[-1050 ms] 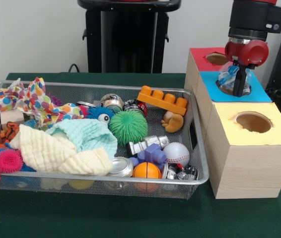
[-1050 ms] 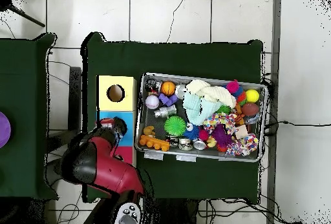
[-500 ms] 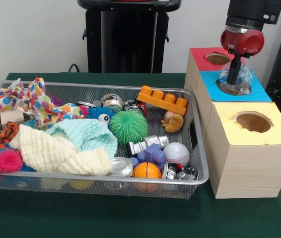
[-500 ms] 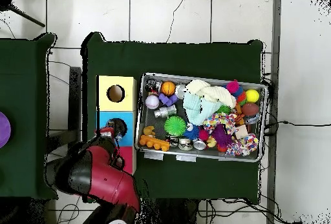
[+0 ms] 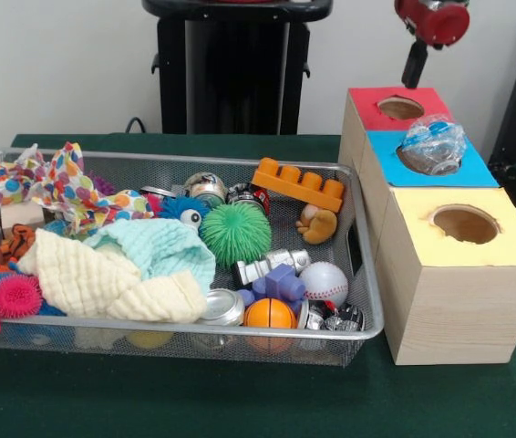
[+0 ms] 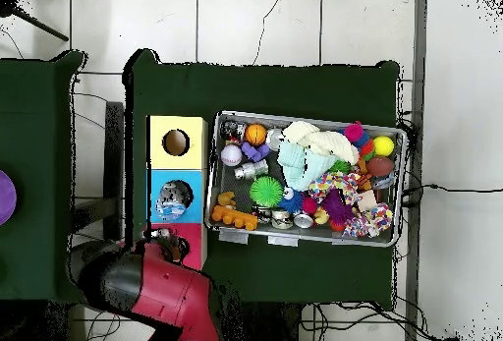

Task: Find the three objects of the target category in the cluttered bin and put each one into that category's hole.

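Resting: one crumpled bottle (image 5: 433, 144) in blue hole (image 5: 419, 161).

End effector (image 5: 414, 73) rose, leaving crumpled bottle (image 5: 433, 144) in blue hole (image 5: 422, 161).

Front low, overhead straight down; both share bin (image 5: 372, 301) (image 6: 393, 234).

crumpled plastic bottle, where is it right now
In the front view the crumpled plastic bottle sits in the blue box's hole, between the red box and yellow box.
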### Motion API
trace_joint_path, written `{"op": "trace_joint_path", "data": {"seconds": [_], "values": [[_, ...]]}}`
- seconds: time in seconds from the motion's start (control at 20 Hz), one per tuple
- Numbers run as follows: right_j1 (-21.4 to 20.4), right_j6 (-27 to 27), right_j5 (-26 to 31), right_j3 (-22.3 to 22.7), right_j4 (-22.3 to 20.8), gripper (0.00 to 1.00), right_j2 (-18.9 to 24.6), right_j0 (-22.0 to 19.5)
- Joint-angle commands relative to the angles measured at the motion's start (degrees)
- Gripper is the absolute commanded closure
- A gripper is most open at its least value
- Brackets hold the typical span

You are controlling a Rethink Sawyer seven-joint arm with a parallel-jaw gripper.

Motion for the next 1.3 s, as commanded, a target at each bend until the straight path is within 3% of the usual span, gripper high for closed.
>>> {"op": "trace_joint_path", "data": {"seconds": [0.05, 0.65, 0.9, 1.3], "values": [[-1.9, 7.4, 12.4, -6.5, -5.1, 1.0, -3.4, -1.0], [-3.8, 10.9, 21.1, -10.1, -7.0, 1.0, -5.8, -0.2], [-1.8, 13.9, 13.9, -6.1, -2.5, 1.0, -2.8, 0.4], [0.5, 15.3, 7.4, -3.6, 3.3, 1.0, 1.2, 0.7]]}}
